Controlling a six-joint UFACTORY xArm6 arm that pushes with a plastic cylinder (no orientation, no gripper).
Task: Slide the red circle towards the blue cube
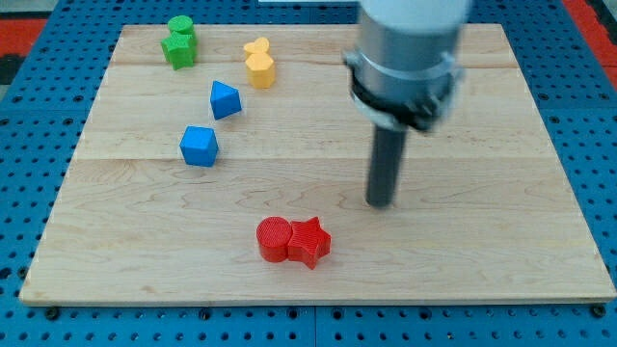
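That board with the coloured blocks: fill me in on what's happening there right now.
An arm ending in a dark rod is working over a wooden board. My tip sits to the view's upper right of the red circle, touching no block. The red circle is pressed against a red star near the view's bottom. The blue cube lies apart at upper left, with another blue block, two yellow blocks and two green blocks beyond.
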